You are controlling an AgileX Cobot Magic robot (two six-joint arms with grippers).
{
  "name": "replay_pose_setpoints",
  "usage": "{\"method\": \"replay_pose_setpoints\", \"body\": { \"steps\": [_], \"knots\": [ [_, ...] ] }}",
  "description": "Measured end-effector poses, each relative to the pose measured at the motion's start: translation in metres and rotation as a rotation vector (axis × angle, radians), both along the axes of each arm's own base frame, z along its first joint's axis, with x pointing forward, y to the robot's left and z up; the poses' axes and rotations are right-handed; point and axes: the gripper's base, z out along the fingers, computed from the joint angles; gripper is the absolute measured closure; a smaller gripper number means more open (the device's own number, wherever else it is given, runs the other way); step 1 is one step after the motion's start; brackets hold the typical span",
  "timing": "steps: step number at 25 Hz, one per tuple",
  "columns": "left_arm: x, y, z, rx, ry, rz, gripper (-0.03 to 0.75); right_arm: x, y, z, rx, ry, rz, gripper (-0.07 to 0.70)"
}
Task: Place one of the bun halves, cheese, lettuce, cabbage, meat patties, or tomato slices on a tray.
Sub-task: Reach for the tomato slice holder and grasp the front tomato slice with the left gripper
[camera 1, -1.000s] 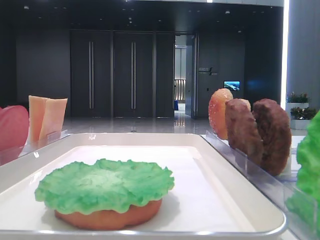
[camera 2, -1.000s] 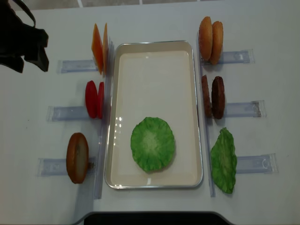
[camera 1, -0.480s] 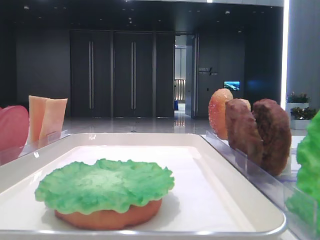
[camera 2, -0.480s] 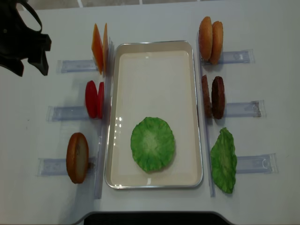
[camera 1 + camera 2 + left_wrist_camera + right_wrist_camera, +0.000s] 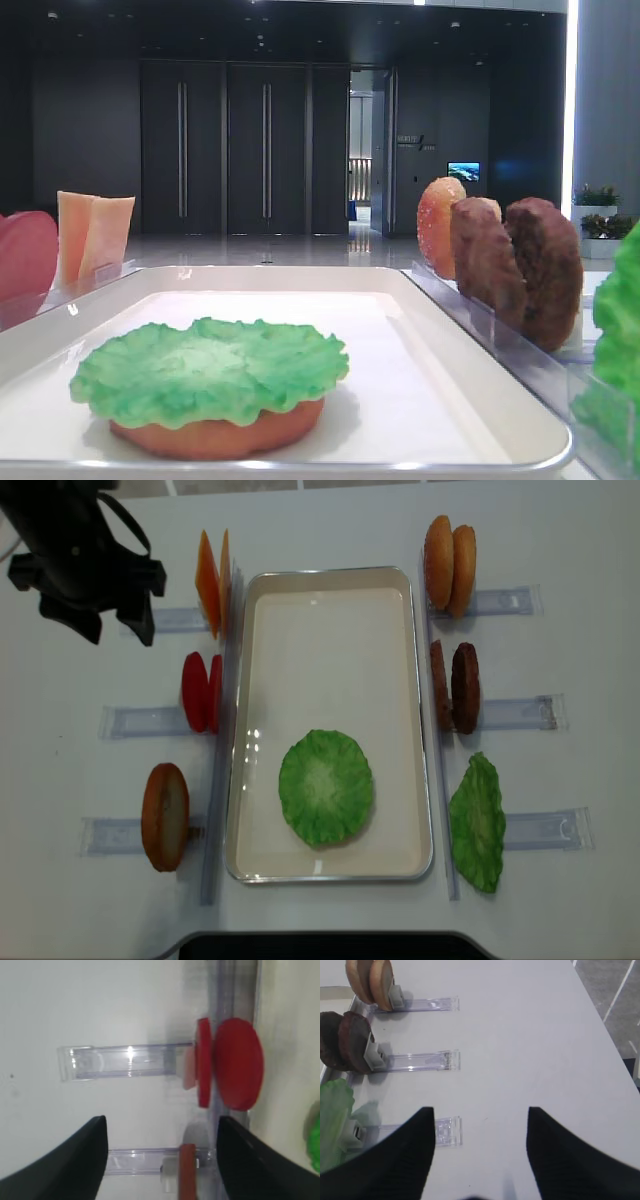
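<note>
The white tray lies in the middle of the table. On it, near the front, a green lettuce leaf covers a flat bun half. Left of the tray stand the cheese slices, two tomato slices and a bun half. To its right stand two bun halves, two meat patties and another green leaf. My left gripper hangs open at the far left, beside the cheese. In its wrist view the left gripper is empty, short of the tomato slices. My right gripper is open over bare table.
Clear plastic holders carry the upright food on both sides of the tray. One holder lies just by my right gripper's left finger. The table's right edge runs close to the right arm.
The left gripper has moved right and slightly toward the front, from the table's far left corner toward the cheese holder. The food and tray have not moved.
</note>
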Motion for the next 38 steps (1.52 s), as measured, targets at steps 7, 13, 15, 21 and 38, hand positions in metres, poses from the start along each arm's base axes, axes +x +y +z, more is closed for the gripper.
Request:
{"method": "replay_pose_setpoints", "body": {
  "steps": [7, 13, 15, 21, 38],
  "knots": [
    [-0.009, -0.058, -0.015, -0.01, 0.033, -0.045, 0.199, 0.0, 0.0, 0.0, 0.0, -0.001, 0.0, 0.239],
    [-0.008, -0.074, -0.028, -0.012, 0.057, -0.021, 0.199, 0.0, 0.0, 0.0, 0.0, -0.001, 0.0, 0.239],
    [-0.006, -0.075, -0.031, -0.014, 0.05, -0.017, 0.199, 0.0, 0.0, 0.0, 0.0, -0.001, 0.0, 0.239],
    [0.003, -0.08, -0.037, -0.047, -0.004, -0.007, 0.199, 0.0, 0.0, 0.0, 0.0, -0.001, 0.0, 0.239],
    [0.013, -0.081, -0.06, 0.009, 0.035, -0.018, 0.199, 0.0, 0.0, 0.0, 0.0, -0.001, 0.0, 0.239]
  ]
}}
